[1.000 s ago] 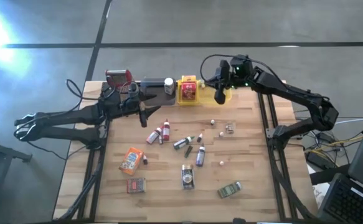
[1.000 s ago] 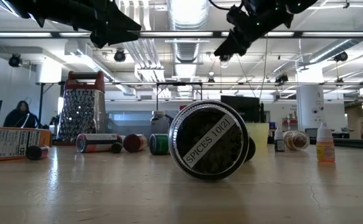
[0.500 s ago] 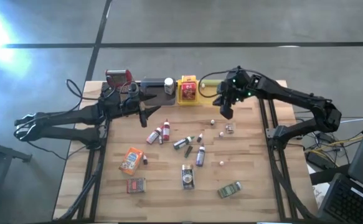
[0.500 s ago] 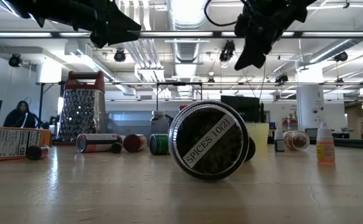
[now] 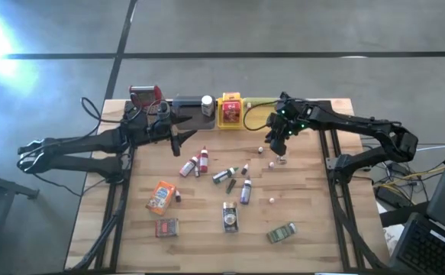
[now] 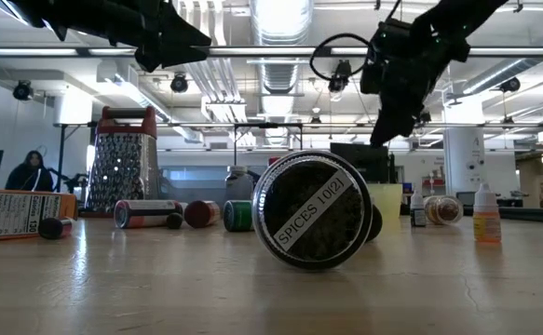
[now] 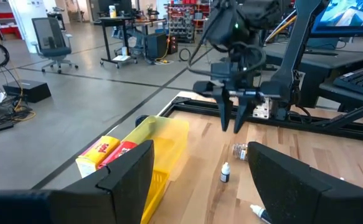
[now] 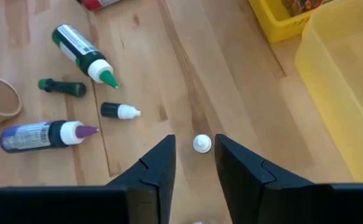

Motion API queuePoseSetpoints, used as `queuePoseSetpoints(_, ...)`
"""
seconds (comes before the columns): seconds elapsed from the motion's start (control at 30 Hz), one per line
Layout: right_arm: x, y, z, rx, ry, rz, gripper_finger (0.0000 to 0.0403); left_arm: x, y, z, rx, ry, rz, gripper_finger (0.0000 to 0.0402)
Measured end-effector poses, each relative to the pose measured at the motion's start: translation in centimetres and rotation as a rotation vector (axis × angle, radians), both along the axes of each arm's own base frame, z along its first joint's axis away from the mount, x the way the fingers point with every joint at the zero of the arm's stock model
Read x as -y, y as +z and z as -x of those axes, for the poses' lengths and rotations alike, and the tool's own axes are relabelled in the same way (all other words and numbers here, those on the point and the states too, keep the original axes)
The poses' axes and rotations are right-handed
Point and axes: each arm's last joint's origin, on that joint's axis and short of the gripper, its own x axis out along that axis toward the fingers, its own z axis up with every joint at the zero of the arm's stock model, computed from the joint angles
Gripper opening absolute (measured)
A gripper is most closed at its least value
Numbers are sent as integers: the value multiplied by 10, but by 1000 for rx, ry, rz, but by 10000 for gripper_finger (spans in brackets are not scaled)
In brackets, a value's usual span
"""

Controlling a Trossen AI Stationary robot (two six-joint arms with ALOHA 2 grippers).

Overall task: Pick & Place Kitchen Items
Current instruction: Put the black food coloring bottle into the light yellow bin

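Near the far right part of the worktop point(image 5: 306, 229), the right tool point(image 5: 281, 150) hangs well above the wood beside the yellow tray point(image 5: 257, 111), its two dark fingers point(image 8: 150, 171) parted by a narrow gap and holding nothing. Seen past those fingers, a tiny white-capped bottle point(image 8: 201, 144) stands on the boards right between and beyond them. Close by lie a small dark bottle with a white tip point(image 8: 119, 111), a green-tipped bottle point(image 8: 84, 53) and a purple-tipped bottle point(image 8: 41, 135). The other kitchen items are scattered loose over the middle of the worktop: an orange packet point(image 5: 161, 196), a red packet point(image 5: 166, 227), a round spice tin point(image 6: 312, 210) on its side and a flat tin point(image 5: 281, 232) near the front edge. The left tool point(image 5: 178, 136) hovers over the far left part, by the grey tray point(image 5: 189, 105), its fingers moderately apart and empty. A red-topped grater point(image 6: 123, 160) stands at the far left corner.
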Motion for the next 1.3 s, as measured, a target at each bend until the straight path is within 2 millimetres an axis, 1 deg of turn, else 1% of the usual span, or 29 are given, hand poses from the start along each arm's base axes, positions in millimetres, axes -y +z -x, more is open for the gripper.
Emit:
queuePoseSetpoints(0.27, -5, -25, 3, 14, 18, 13, 148, 0, 0, 0, 0, 0, 0, 264)
queuePoseSetpoints(0.43, -9, -36, 3, 38, 33, 28, 166, 0, 0, 0, 0, 0, 0, 264)
queuePoseSetpoints(0.6, -11, -41, 3, 52, 26, 63, 172, 0, 0, 0, 0, 0, 0, 264)
queuePoseSetpoints(0.83, -10, -42, 2, 65, 9, 92, 163, 0, 0, 0, 0, 0, 1, 264)
queuePoseSetpoints(0.97, -9, -54, 0, 54, -6, 73, 160, 0, 0, 0, 0, 0, 2, 264)
queuePoseSetpoints(1.07, -9, -65, -3, 32, -8, 55, 165, 0, 0, 0, 0, 0, 2, 264)
queuePoseSetpoints(1.3, -5, -76, -10, 4, -4, 43, 186, 0, 0, 0, 0, 0, 2, 264)
